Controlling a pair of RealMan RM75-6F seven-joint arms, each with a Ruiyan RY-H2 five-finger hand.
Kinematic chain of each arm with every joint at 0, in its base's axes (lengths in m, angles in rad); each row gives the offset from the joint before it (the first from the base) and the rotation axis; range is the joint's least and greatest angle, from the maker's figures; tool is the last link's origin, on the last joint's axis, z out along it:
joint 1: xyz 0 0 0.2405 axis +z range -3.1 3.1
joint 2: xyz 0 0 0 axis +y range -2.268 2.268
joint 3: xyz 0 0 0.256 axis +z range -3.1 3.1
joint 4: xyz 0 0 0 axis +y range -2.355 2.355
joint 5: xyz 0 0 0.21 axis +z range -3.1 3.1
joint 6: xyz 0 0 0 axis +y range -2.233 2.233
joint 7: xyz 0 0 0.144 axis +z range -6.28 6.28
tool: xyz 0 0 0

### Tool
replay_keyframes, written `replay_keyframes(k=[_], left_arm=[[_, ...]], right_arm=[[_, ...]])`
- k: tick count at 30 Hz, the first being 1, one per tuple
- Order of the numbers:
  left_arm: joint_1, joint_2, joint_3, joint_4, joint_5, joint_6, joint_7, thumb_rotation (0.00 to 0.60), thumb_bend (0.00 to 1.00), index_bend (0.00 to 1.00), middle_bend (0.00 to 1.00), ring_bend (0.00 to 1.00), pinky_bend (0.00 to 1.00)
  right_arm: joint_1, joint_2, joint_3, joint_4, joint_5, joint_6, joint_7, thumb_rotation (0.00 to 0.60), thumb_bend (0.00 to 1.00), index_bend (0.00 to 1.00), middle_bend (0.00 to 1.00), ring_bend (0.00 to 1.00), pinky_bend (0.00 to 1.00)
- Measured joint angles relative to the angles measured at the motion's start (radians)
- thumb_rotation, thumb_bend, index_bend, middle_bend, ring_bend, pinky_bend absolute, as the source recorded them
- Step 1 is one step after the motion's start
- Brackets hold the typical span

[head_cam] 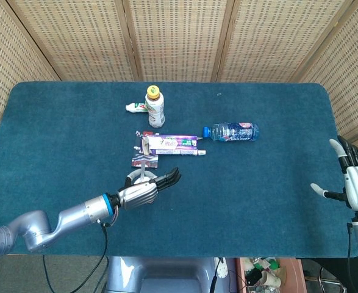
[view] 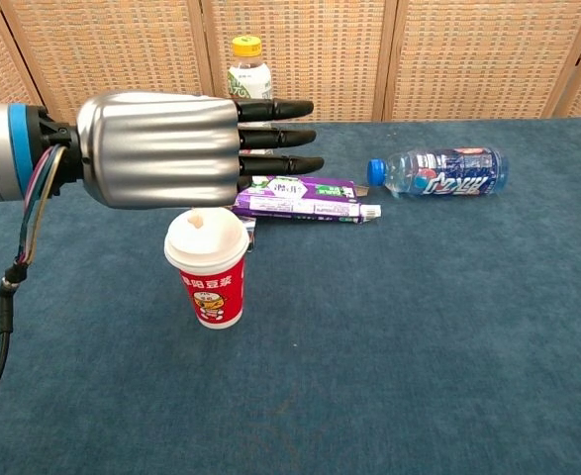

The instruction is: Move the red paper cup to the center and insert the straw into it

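Red cup [view: 208, 267] upright, left of table centre. Left hand [view: 171, 148] directly above lid, fingers extended; straw grip hidden, cannot tell. Right hand [head_cam: 354, 183] spread, empty. Risk: low hand tips cup.

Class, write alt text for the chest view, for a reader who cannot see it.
A silver robot left hand hovers just above a red paper cup with a white lid, standing on a blue table. Behind lie a purple box and a water bottle on its side; a yellow-capped bottle stands further back.
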Motion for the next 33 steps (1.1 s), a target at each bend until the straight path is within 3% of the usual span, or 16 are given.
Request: replay_keyframes(k=[5, 7, 9, 12, 15, 23, 29, 33], left_arm=[[0.005, -0.010, 0.005, 0.006, -0.005, -0.005, 0.008, 0.600, 0.39, 0.59, 0.00, 0.00, 0.00], [0.007, -0.014, 0.006, 0.008, -0.007, -0.005, 0.008, 0.600, 0.39, 0.45, 0.00, 0.00, 0.00], [0.011, -0.017, 0.007, 0.009, -0.014, -0.003, 0.006, 0.600, 0.38, 0.18, 0.00, 0.00, 0.00], [0.020, -0.017, 0.008, 0.008, -0.020, 0.005, 0.003, 0.600, 0.29, 0.00, 0.00, 0.00, 0.00], [0.025, -0.014, 0.009, 0.004, -0.025, 0.010, -0.001, 0.600, 0.21, 0.00, 0.00, 0.00, 0.00], [0.037, 0.002, 0.015, -0.017, -0.026, 0.032, -0.035, 0.600, 0.18, 0.00, 0.00, 0.00, 0.00], [0.076, 0.040, 0.009, -0.057, -0.040, 0.116, -0.099, 0.600, 0.13, 0.00, 0.00, 0.00, 0.00], [0.114, 0.093, -0.004, -0.105, -0.065, 0.194, -0.207, 0.600, 0.11, 0.00, 0.00, 0.00, 0.00]], right_arm=[[0.000, 0.001, 0.000, 0.001, 0.001, -0.002, 0.004, 0.600, 0.00, 0.00, 0.00, 0.00, 0.00], [0.000, 0.001, 0.000, 0.002, 0.001, -0.002, 0.005, 0.600, 0.00, 0.00, 0.00, 0.00, 0.00], [0.000, 0.001, 0.000, 0.002, 0.001, -0.002, 0.006, 0.600, 0.00, 0.00, 0.00, 0.00, 0.00], [0.000, 0.001, 0.000, 0.003, 0.001, -0.003, 0.008, 0.600, 0.00, 0.00, 0.00, 0.00, 0.00], [0.001, 0.001, 0.001, 0.003, 0.000, -0.004, 0.019, 0.600, 0.00, 0.00, 0.00, 0.00, 0.00], [0.002, 0.000, -0.001, 0.003, -0.005, -0.004, 0.011, 0.600, 0.00, 0.00, 0.00, 0.00, 0.00], [0.002, -0.001, -0.007, -0.006, -0.014, -0.001, -0.006, 0.600, 0.00, 0.00, 0.00, 0.00, 0.00], [0.003, -0.001, -0.009, -0.017, -0.019, 0.001, -0.021, 0.600, 0.00, 0.00, 0.00, 0.00, 0.00]])
